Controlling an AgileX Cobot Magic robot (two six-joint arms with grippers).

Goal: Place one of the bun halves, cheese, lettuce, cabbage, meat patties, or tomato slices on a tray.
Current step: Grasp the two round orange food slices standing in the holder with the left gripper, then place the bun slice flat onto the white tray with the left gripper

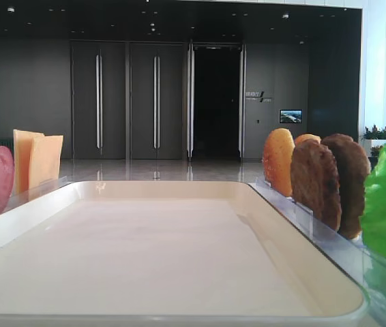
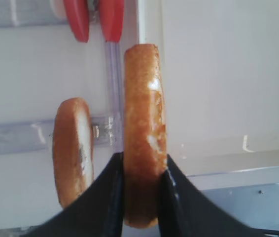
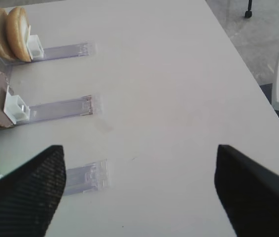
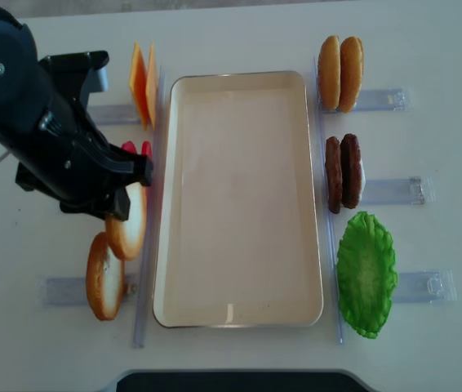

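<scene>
Bun halves [image 4: 339, 62]: four. Meat patties [image 4: 343, 172]: two. Cheese [image 4: 142, 84] slices: two. Tomato slices [image 2: 95, 19]: two. Lettuce [image 4: 366, 273]: one leaf. Tray [image 4: 239, 314]: one.

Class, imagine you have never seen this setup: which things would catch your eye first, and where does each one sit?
First, the big cream tray in the middle of the table, with nothing on it. Next, the black left gripper beside the tray's left edge, shut on a golden bun half held on edge, with a second bun half standing in its rack nearby. Then the bright green lettuce right of the tray, at its near end.
</scene>
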